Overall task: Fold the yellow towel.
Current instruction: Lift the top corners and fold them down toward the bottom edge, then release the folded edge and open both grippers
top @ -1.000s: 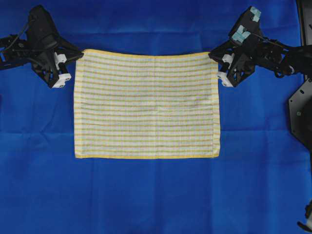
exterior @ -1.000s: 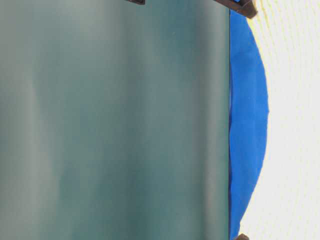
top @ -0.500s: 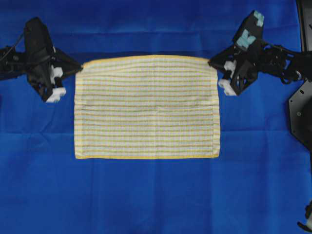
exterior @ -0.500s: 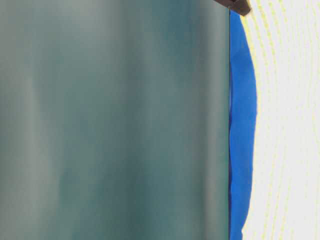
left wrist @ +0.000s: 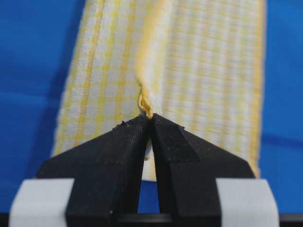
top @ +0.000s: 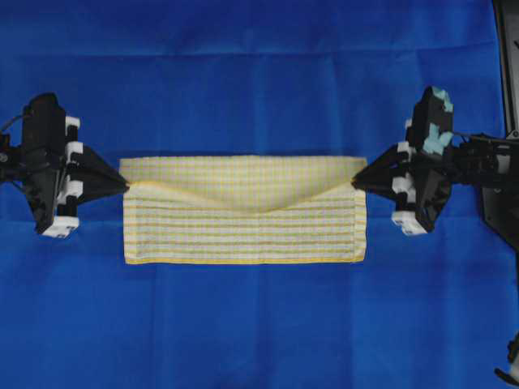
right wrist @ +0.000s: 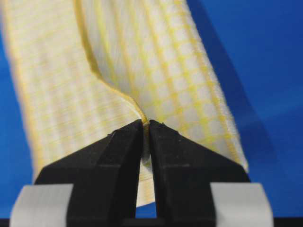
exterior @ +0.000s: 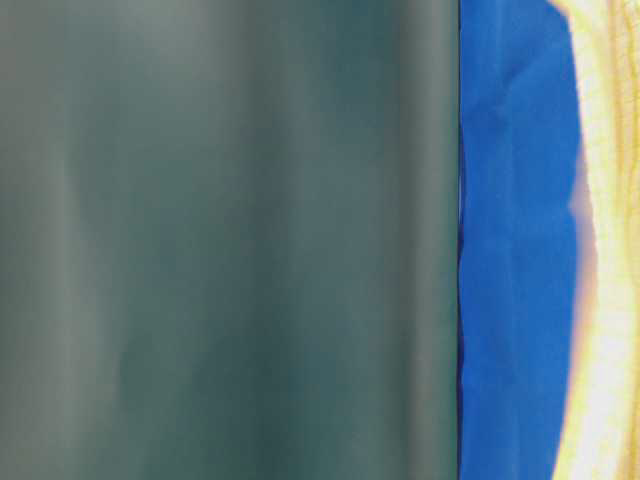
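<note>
Bimanual fold of the yellow towel, mid-step. The towel lies at the centre of the blue cloth that covers the worktop. Its far edge is lifted and doubled over towards the near edge, which lies flat. The left end effector is pressed together on one raised corner; in the left wrist view the yellow hem is bunched between the black fingertips. The right end effector pinches the opposite corner in the same way. Between the two grips the carried edge sags into a shallow V, lowest at the middle.

Step in hand, as judged: the first fold, about halfway across, with a striped band of the lower layer not yet covered. The next move calls for both corners to travel together to the near corners, with the edge kept taut enough to flatten the sag, and then to be released level so that hem meets hem.

Surroundings: only the blue cloth is seen around the towel; a dark fixture stands at the right margin, well apart. Nothing obstructs the path. The table-level view is blurred and shows little more.
</note>
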{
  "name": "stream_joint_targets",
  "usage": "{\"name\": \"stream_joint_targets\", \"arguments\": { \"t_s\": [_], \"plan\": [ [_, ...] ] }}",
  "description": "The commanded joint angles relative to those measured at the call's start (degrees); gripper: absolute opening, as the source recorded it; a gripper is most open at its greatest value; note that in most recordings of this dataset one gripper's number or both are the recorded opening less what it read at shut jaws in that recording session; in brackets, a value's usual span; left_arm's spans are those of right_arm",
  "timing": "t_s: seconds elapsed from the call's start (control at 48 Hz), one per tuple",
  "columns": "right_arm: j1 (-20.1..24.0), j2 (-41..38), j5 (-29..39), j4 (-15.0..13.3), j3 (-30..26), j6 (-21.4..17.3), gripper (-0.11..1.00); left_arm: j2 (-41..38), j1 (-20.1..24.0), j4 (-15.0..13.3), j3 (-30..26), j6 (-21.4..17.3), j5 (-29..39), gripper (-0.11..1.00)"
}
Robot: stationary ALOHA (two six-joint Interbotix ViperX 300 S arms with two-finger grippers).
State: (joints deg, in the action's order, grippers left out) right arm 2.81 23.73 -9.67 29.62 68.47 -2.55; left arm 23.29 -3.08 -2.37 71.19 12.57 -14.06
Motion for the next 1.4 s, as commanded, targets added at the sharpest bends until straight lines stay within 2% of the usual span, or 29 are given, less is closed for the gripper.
{"name": "stream_joint_targets", "arguments": {
  "t_s": [0.0,0.146,0.25,0.688,0.938,1.063,1.125,1.313,1.375],
  "plan": [
    [2.81,0.70,-0.18,0.88,-0.44,0.00,0.05,0.70,-2.90,-0.09,-0.44,0.62,-0.26,0.03],
    [6.33,0.62,-0.18,2.11,-0.35,0.00,0.05,0.26,-7.73,-0.09,-0.79,2.29,-0.26,0.03],
    [7.73,0.53,-0.18,2.64,-0.44,0.00,0.05,-0.09,-9.49,-0.09,-1.14,2.64,-0.26,0.03],
    [9.32,-0.53,0.97,2.99,-0.79,0.09,0.05,-3.52,-10.02,-0.09,-3.52,2.64,-0.09,0.03],
    [10.46,-2.72,1.32,3.08,-2.02,0.09,0.06,-4.66,-10.11,-0.09,-4.75,2.64,4.04,0.04],
    [10.55,-4.22,1.85,3.08,-2.99,0.09,0.07,-4.66,-10.11,-0.09,-4.75,2.64,4.22,0.15],
    [10.46,-4.92,2.02,2.99,-3.52,0.00,0.16,-4.66,-10.02,-0.09,-4.75,2.64,4.22,0.26],
    [10.55,-4.57,1.93,2.99,-3.60,0.26,0.72,-3.69,-9.93,-0.09,-5.10,1.93,4.22,0.65],
    [10.37,-3.78,1.76,2.90,-3.60,0.53,0.83,-3.25,-9.49,-0.09,-5.27,1.76,4.22,0.71]
  ]
}}
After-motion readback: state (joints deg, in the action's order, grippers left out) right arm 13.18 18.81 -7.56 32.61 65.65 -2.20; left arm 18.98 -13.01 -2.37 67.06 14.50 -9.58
